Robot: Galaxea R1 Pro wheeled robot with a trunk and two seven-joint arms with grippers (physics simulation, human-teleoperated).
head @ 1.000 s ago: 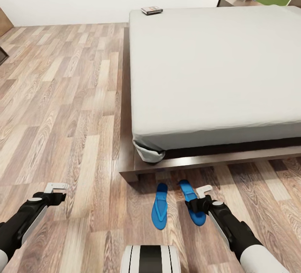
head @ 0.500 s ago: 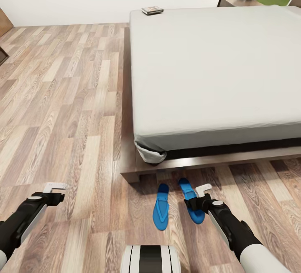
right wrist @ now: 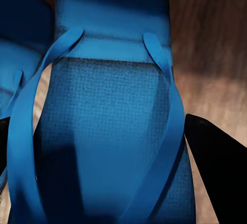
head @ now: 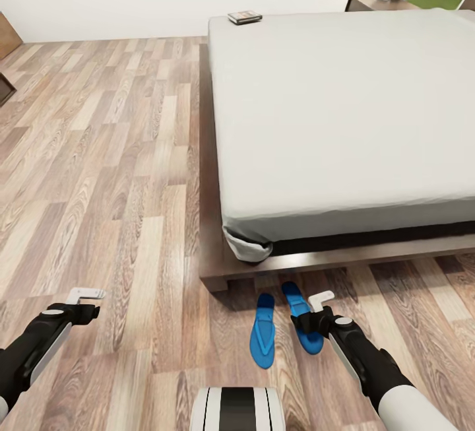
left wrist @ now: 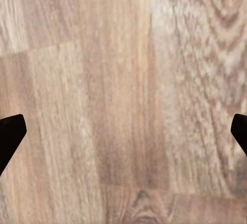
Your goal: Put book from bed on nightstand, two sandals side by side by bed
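I have the right pincer (head: 315, 310) low over the right sandal (head: 303, 326), its fingers wide apart on either side of the sole in the right wrist view, gripping the sandal. The left sandal (head: 263, 338) lies just beside it on the floor (head: 99, 154), at the foot corner of the bed (head: 343, 114). The two are close but angled apart, heels nearer than toes. My worry is that the grip has only a strap (right wrist: 164, 100) and the sole swings or drops crooked, or that a finger knocks the neighbouring sandal out of line. The left pincer (head: 84, 299) hangs open over bare planks. The book (head: 245, 17) lies at the bed's far corner; the nightstand (head: 376, 2) is beyond it.
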